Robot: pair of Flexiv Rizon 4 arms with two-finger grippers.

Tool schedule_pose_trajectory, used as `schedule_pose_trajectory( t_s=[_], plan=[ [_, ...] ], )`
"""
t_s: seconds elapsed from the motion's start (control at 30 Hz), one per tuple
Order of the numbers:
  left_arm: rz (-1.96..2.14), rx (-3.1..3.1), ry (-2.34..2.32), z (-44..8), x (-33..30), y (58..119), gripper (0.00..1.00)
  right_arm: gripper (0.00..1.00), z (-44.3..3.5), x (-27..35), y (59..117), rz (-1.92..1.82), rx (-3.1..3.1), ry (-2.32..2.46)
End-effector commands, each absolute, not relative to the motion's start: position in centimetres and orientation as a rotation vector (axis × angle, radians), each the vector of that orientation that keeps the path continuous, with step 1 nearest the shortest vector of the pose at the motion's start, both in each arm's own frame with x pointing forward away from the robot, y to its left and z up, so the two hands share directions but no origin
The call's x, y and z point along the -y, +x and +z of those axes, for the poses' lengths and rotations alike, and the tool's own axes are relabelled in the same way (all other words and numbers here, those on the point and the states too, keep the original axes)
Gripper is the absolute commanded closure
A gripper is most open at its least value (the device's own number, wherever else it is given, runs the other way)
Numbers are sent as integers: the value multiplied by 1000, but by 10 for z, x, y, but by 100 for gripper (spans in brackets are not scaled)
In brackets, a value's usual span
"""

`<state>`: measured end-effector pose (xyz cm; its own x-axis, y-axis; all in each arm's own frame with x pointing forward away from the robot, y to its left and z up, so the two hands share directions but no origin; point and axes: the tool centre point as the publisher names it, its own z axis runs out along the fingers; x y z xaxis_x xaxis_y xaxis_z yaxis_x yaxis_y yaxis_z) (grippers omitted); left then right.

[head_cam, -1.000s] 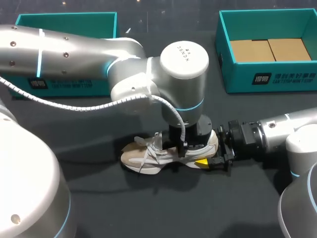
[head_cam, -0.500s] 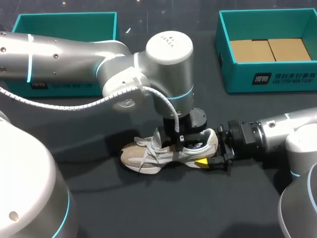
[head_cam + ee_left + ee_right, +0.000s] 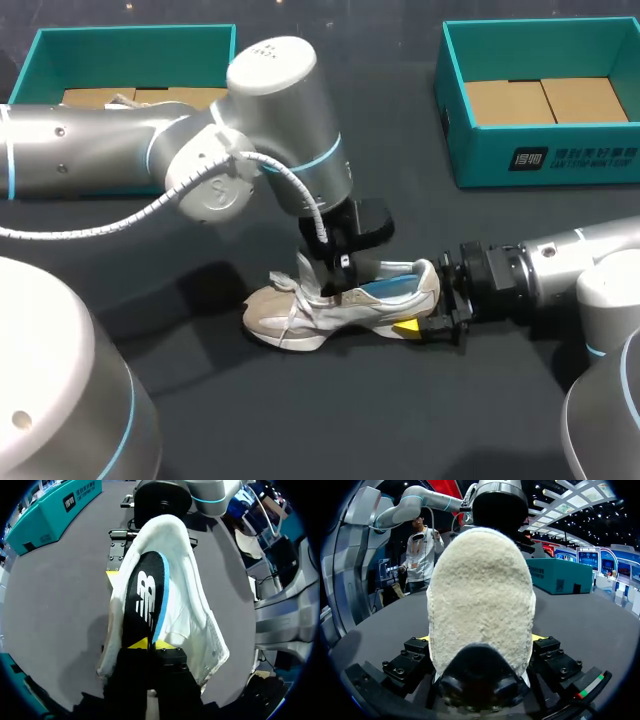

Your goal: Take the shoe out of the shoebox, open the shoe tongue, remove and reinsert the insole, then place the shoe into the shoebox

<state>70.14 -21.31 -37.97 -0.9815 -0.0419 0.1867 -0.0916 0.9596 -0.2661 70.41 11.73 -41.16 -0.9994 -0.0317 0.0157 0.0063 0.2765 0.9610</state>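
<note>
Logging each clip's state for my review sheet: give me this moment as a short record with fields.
shoe: on its sole on the table, outside both boxes
insole: partly lifted out of the shoe
left hand: shut on the insole
right hand: shut on the shoe's heel
boxes: left teal box and right teal box at the table's far side

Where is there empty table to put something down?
Bare table lies on the robot's side of the shoe, and between the left box and right box. Around the shoe it is crowded: left gripper and right gripper both hold there.
</note>
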Motion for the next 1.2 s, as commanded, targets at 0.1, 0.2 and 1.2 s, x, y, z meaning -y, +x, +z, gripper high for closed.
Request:
schedule_pose_trajectory(
  t_s=[0.1, 0.2, 1.2],
  plan=[
    [608, 2901, 86, -365, 205, 698, 100, 100, -412, -118, 703, -1865, 2490, 23],
    [670, 2891, 71, -356, 210, 696, 100, 100, -412, -118, 703, -1865, 2490, 23],
    [903, 2921, 167, -328, 253, 703, 71, 100, -412, -118, 703, -1865, 2490, 23]
  ],
)
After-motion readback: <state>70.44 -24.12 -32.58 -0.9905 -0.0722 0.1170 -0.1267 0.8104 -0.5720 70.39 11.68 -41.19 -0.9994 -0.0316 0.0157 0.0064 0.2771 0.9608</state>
